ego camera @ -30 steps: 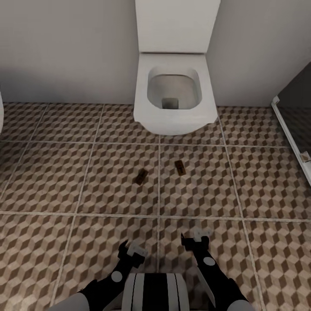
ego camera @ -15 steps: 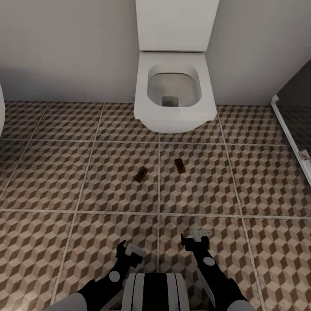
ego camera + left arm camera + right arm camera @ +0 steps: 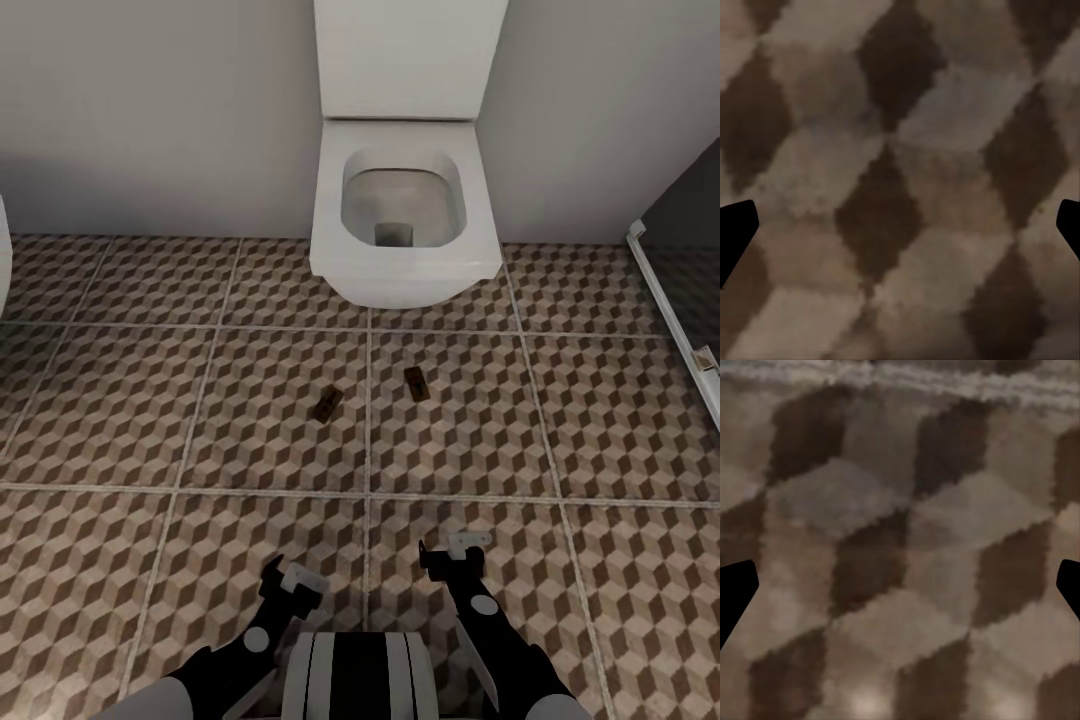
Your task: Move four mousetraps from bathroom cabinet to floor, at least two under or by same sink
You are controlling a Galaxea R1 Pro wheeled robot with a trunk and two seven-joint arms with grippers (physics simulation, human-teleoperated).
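The bathroom floor [image 3: 150, 420] is looking like matt printed tile, the toilet [image 3: 405, 215] showing smooth glossy white ceramic.

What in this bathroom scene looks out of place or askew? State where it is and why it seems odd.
Two mousetraps lie loose on the bathroom floor in front of the toilet, on neighbouring tiles, angled differently and askew to the grout lines. Nothing looks spilled or damaged.

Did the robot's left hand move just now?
Yes. The left gripper has moved a little to the left. The toilet and floor tiles stayed put.
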